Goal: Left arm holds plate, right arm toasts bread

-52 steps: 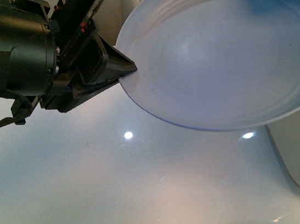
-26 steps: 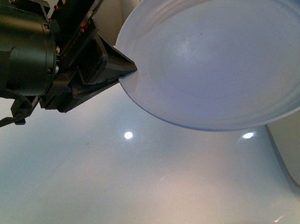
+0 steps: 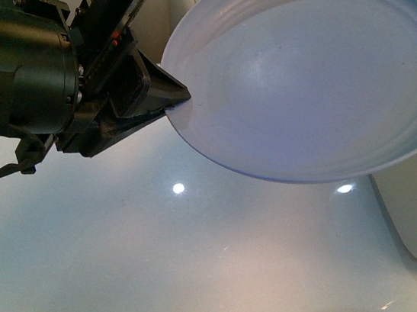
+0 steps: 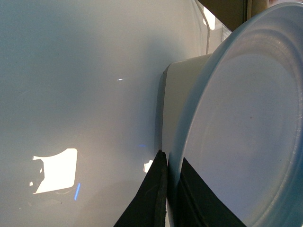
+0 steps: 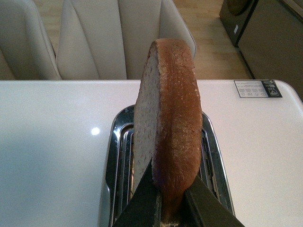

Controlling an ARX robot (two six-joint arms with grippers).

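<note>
Left gripper [image 3: 178, 98] is clamping the plate [image 3: 313, 73] by its rim: holding achieved. Right gripper [image 5: 169, 201] is pinching the bread [image 5: 165, 118] upright, toaster [image 5: 214, 161] slots lying just beyond its jaws (insertion judged outstanding).

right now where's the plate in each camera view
Front view: plate fills the upper right, rim in the left gripper.
Left wrist view: plate close up, rim between the jaws.
Right wrist view: not in it; the right gripper holds the bread.
Shared landmark: the glossy white table.
</note>
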